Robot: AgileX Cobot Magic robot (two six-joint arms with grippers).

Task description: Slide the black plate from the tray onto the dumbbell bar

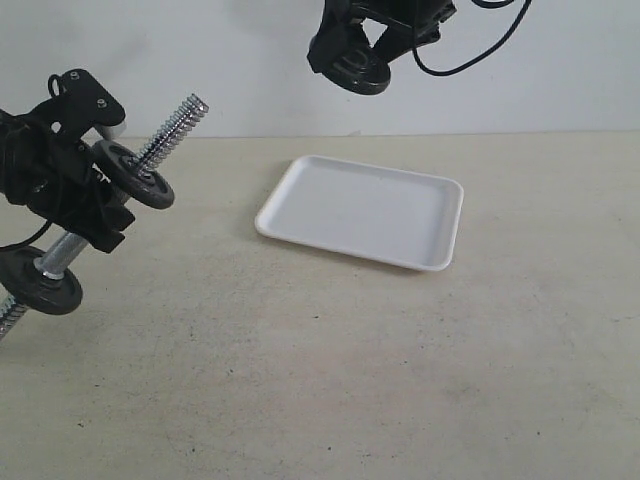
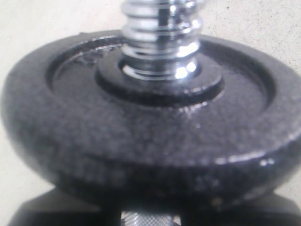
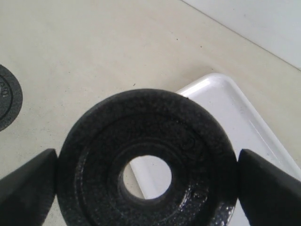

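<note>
My right gripper point(image 1: 360, 65) hangs high above the table at the top of the exterior view, shut on the black plate point(image 1: 356, 70). In the right wrist view the black plate point(image 3: 146, 160) fills the space between both fingers point(image 3: 270, 188), its centre hole open to the tray below. The white tray point(image 1: 365, 210) lies empty on the table. At the far left my left gripper point(image 1: 85, 205) is shut on the knurled middle of the dumbbell bar point(image 1: 175, 125), held tilted with a threaded end pointing up and right. A dark disc point(image 2: 141, 132) on the bar fills the left wrist view.
The beige table point(image 1: 330, 380) spreads around the tray. The bar's lower dark disc point(image 1: 40, 280) hangs near the left edge. A black cable point(image 1: 470, 55) loops from the right arm. A white wall stands behind.
</note>
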